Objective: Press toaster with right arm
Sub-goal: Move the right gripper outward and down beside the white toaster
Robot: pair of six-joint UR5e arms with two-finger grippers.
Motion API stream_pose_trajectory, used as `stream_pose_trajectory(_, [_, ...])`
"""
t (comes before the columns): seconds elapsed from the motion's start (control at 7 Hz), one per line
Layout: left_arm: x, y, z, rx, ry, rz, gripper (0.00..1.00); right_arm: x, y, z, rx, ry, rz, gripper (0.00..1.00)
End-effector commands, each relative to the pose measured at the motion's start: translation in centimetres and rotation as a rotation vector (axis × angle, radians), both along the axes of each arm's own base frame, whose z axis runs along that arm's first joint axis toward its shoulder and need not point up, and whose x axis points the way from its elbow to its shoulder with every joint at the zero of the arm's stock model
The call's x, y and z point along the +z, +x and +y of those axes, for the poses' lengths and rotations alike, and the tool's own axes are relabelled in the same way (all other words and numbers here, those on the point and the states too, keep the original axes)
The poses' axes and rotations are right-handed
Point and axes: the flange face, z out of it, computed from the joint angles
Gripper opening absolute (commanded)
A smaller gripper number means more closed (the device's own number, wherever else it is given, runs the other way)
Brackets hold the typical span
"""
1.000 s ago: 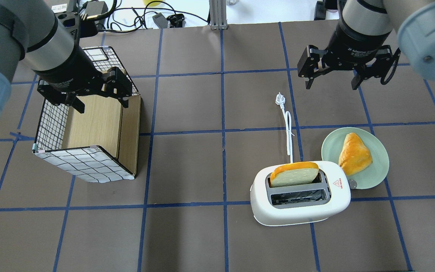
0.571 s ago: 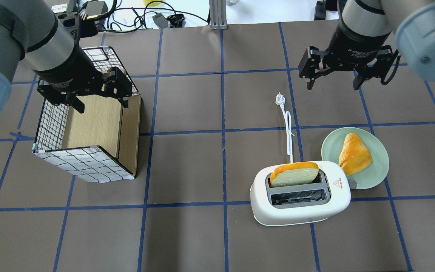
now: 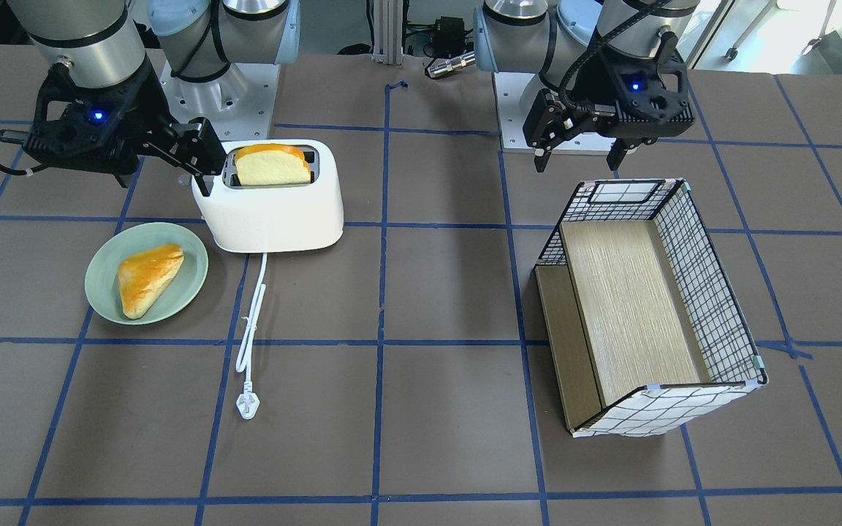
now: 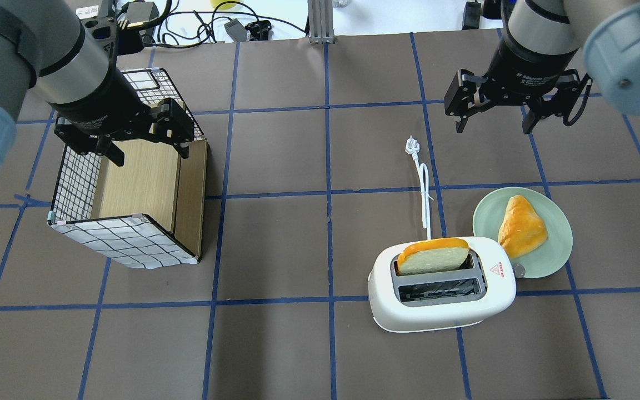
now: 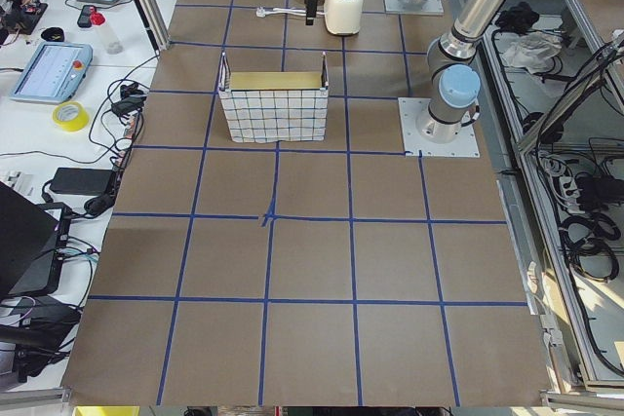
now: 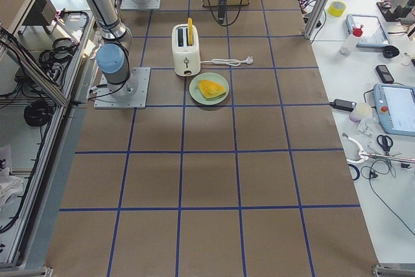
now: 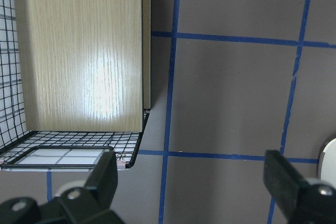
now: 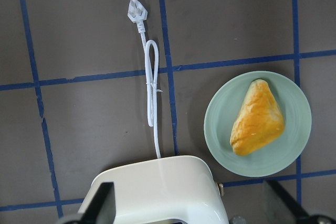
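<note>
The white two-slot toaster [image 4: 442, 316] stands at the near right of the table, with a toast slice [image 4: 431, 256] upright in its far slot and a red triangle sticker [image 4: 498, 270] on top. Its side lever [image 4: 518, 270] points towards the plate. Its white cord ends in a plug [image 4: 412, 146]. The toaster also shows in the front-facing view [image 3: 275, 212] and the right wrist view [image 8: 157, 187]. My right gripper [image 4: 492, 129] is open and empty. It hangs above the table beyond the toaster and plate, apart from both. My left gripper [image 4: 150, 157] is open and empty over the wire box.
A green plate [image 4: 553, 261] holding a pastry [image 4: 521, 226] sits right beside the toaster's lever end. A wire-grid box [image 4: 131, 244] with a wooden insert lies at the left. Cables and gear lie along the far table edge.
My right gripper has shifted slightly to the right and nearer to me, still open. The left arm, toaster and plate have not moved.
</note>
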Motion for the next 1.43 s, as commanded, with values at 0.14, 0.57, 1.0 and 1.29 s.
stream_pose_trajectory(0.14, [0.0, 0.0, 0.0, 0.0, 0.001, 0.002, 1.0, -0.4, -5.0, -1.3, -0.024, 0.002, -0.124, 0.5])
stream_pose_trajectory(0.57, [0.0, 0.0, 0.0, 0.0, 0.001, 0.0, 1.0, -2.3, -10.1, -0.7, 0.001, 0.098, -0.249, 0.0])
stream_pose_trajectory(1.0, [0.0, 0.0, 0.0, 0.0, -0.001, 0.0, 1.0, -6.9, -14.6, 0.6, -0.009, 0.133, -0.412, 0.0])
stream_pose_trajectory(1.29, [0.0, 0.0, 0.0, 0.0, 0.001, 0.0, 1.0, -11.6, -22.0, 3.4, -0.026, 0.113, -0.566, 0.0])
